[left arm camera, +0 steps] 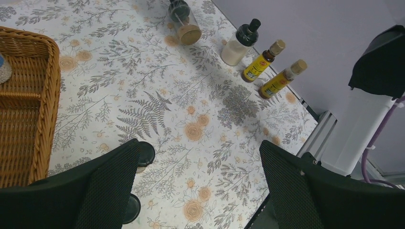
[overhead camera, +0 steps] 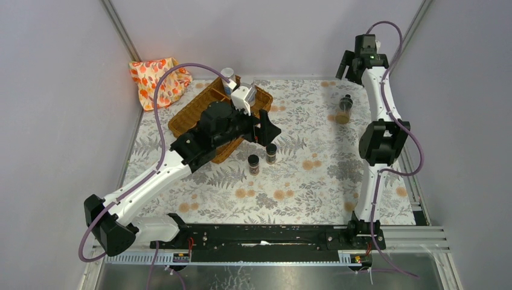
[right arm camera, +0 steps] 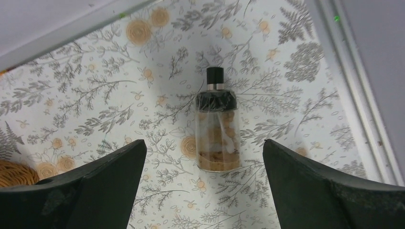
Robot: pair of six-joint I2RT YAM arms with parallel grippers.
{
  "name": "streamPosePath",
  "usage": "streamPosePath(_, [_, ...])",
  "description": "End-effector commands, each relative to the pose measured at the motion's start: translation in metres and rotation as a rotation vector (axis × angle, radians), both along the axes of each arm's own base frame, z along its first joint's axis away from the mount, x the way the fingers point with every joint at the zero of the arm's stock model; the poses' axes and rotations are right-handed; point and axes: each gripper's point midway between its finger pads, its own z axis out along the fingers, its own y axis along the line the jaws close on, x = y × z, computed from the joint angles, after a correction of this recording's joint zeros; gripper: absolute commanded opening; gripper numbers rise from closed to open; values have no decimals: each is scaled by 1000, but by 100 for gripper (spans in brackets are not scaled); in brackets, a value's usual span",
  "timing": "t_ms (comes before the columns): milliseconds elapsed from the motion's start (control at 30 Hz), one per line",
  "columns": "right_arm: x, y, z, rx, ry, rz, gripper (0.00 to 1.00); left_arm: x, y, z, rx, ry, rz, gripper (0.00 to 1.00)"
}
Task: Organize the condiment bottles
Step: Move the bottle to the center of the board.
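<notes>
Quick look at where we are with the bottles. In the top view our left arm (overhead camera: 181, 160) reaches to the middle of the frame. Its jaws are wide open with nothing in them, hanging over the surface (overhead camera: 314, 181) just right of the wicker tray (overhead camera: 193, 112). 2 short black-capped jars (overhead camera: 253, 164) (overhead camera: 271, 153) stand side by side just below those jaws. In the left wrist view their caps peek out by the left jaw at the lower left.

A white jar (overhead camera: 228, 77) sits at the tray's far end, upper middle of the top view, partly hidden by the wrist.

The right arm (overhead camera: 381, 142) runs up the right side of the frame. Its jaws are spread wide too, holding nothing. In the right wrist view a brown-filled jar (right arm camera: 217, 129) lies on its side on the surface dead center between them, touching neither.

In the upper right of the left wrist view, a dark-capped white bottle (left arm camera: 240, 44) and 2 yellow bottles (left arm camera: 261, 62) (left arm camera: 282, 80) line up along the surface's edge by the wall. An orange cloth (overhead camera: 156, 81) is bunched in the upper left of the top view.
</notes>
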Motion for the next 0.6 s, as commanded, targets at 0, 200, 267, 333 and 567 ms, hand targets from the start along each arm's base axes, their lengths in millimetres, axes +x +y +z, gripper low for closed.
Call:
streamPosePath(0, [2, 20, -34, 75, 73, 7, 100, 2, 3, -4, 10, -10, 11, 99])
streamPosePath(200, [16, 7, -59, 102, 87, -46, 100, 6, 3, -12, 46, -4, 15, 99])
streamPosePath(267, [21, 7, -67, 112, 91, -54, 100, 8, 3, -15, 56, -1, 17, 99])
streamPosePath(333, [25, 8, -75, 124, 93, -62, 99, 9, 4, -18, 62, 3, 18, 99])
streamPosePath(567, [27, 6, -106, 139, 140, -82, 98, 15, 7, -26, 80, 24, 28, 99])
